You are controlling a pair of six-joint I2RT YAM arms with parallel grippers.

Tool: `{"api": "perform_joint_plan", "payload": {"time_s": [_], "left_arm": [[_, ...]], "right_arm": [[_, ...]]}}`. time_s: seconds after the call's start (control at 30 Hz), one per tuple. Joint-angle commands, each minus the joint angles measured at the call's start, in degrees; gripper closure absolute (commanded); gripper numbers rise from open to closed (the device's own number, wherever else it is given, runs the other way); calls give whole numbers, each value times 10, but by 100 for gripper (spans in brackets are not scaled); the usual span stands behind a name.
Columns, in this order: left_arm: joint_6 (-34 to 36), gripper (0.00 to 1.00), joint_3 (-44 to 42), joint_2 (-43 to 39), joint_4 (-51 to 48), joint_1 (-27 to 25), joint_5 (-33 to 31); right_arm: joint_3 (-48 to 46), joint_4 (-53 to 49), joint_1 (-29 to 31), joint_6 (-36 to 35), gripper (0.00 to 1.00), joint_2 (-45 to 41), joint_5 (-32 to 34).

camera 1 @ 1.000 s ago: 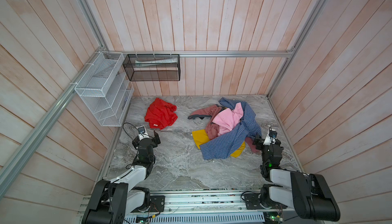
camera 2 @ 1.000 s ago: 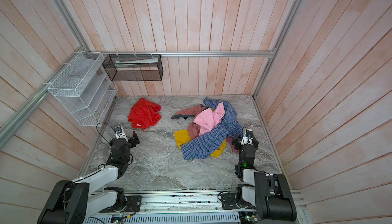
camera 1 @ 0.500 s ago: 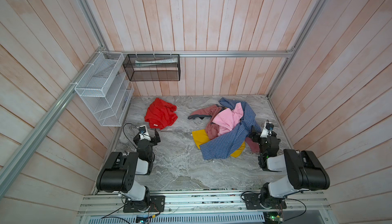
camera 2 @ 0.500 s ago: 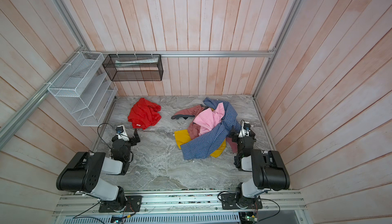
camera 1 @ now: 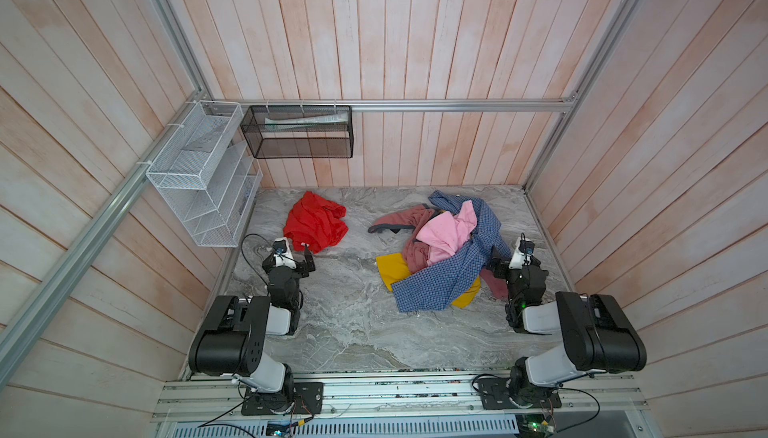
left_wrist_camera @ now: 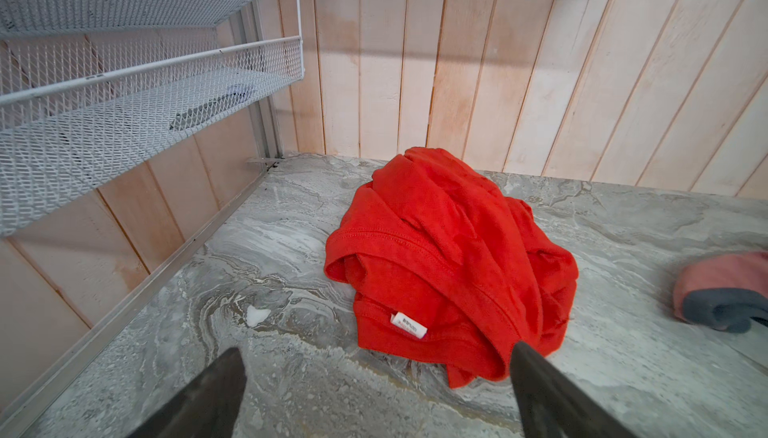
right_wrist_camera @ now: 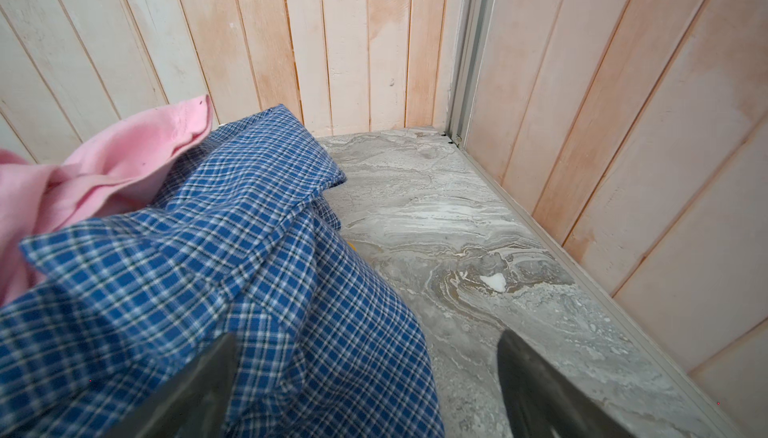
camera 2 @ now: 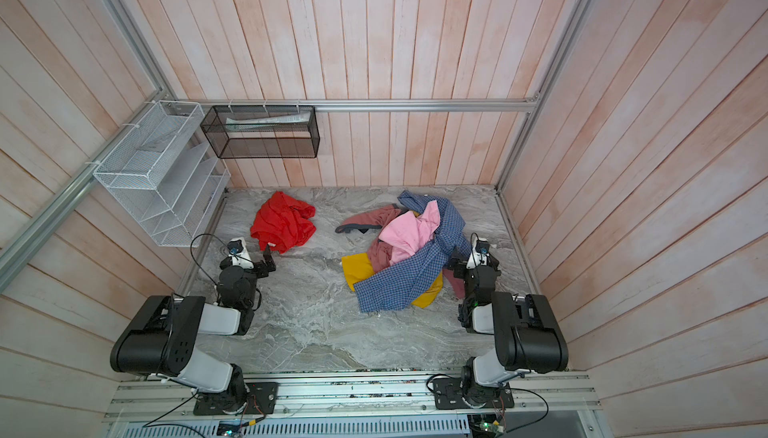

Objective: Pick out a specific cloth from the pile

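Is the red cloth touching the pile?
No: in a top view the red cloth lies by itself, with bare table between it and the pile.

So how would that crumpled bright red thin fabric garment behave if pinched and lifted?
Probably floppy: the bright red garment lies in soft folds, so it would likely hang and unfurl from one pinch. Likely light, since the fabric looks thin. A push would probably bunch it on the grey marbled tabletop, not roll it.
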Motion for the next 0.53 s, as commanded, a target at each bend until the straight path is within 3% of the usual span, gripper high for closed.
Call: {"api": "perform_joint_plan", "payload": {"time_s": [0.0, 0.5], "left_arm": [[7, 0, 6, -2, -4, 3, 9], [4, 0, 9, -3, -12, 10, 23]], "right_arm": [[5, -5, 3, 0, 2, -7, 3], [5, -4, 3, 0, 2, -6, 3]]}}
